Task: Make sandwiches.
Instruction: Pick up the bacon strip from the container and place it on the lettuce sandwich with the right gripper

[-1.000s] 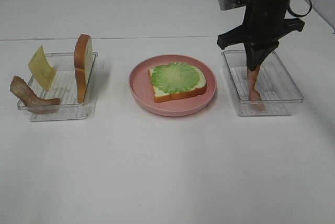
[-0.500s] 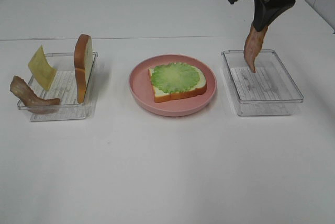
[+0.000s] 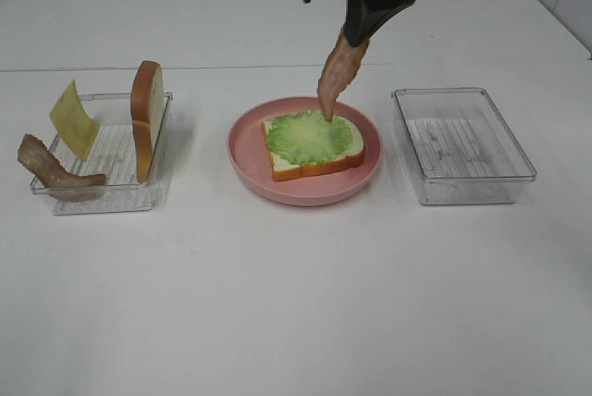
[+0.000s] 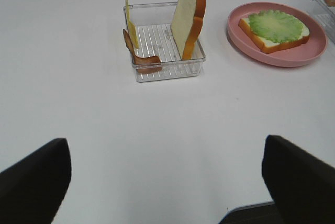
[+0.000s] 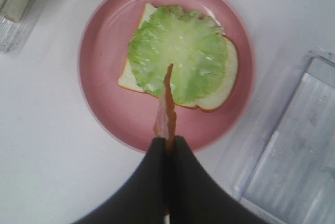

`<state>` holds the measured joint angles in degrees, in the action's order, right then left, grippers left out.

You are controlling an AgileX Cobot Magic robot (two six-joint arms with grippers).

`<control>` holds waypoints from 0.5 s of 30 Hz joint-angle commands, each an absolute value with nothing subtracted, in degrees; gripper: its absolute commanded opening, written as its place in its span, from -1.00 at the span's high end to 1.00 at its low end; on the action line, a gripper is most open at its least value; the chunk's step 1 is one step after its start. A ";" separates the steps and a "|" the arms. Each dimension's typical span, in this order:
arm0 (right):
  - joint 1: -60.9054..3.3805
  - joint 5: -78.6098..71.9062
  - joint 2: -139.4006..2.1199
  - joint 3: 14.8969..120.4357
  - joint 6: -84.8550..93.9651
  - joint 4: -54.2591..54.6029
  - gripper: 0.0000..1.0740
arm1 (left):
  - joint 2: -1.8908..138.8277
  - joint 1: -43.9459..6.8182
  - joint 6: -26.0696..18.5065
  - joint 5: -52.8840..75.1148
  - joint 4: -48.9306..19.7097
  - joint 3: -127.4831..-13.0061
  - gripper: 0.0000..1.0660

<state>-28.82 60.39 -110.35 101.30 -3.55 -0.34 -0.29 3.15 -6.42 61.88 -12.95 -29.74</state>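
Observation:
A bread slice [image 3: 350, 142] topped with a green lettuce leaf [image 3: 310, 134] lies on the round pink plate [image 3: 250, 160]. My right gripper [image 3: 355, 28] is shut on a reddish-brown bacon strip [image 3: 334, 80] that hangs down over the lettuce, tip near the leaf; the right wrist view shows the strip [image 5: 167, 103] above the lettuce [image 5: 178, 51]. The left clear tray [image 3: 111, 188] holds an upright bread slice [image 3: 145, 118], a yellow cheese square [image 3: 73, 118] and another bacon strip [image 3: 51, 172]. My left gripper [image 4: 167, 182] is open, far back from that tray [image 4: 167, 67].
A clear plastic tray [image 3: 462, 144] stands right of the plate with nothing in it. The white table [image 3: 296, 303] spreads out in front of the plate and trays.
My right gripper lifted the bacon strip out of the right tray and carried it left, over the lettuce on the plate. The left side is unchanged.

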 commanded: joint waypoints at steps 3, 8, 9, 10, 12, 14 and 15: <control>-33.75 55.41 -115.57 101.59 -1.89 0.34 1.00 | -1.03 3.21 -6.19 61.54 -12.83 -29.56 -0.70; -36.50 53.63 -119.18 101.59 0.00 0.00 1.00 | -1.03 3.21 -6.19 61.54 -12.83 -29.56 -0.70; -36.73 53.34 -119.81 101.64 0.00 0.00 1.00 | -1.03 3.21 -6.19 61.54 -12.83 -29.56 -0.70; -36.73 53.34 -119.81 101.64 0.00 0.00 1.00 | -1.03 3.21 -6.19 61.54 -12.83 -29.56 -0.70; -36.90 51.39 -121.58 101.64 0.00 0.00 1.00 | -1.03 3.21 -6.19 61.54 -12.83 -29.56 -0.70; -36.61 51.05 -121.87 101.64 0.00 -0.69 1.00 | -1.03 3.21 -6.19 61.54 -12.83 -29.56 -0.70; -36.61 51.05 -121.87 101.64 0.00 -0.69 1.00 | -1.03 3.21 -6.19 61.54 -12.83 -29.56 -0.70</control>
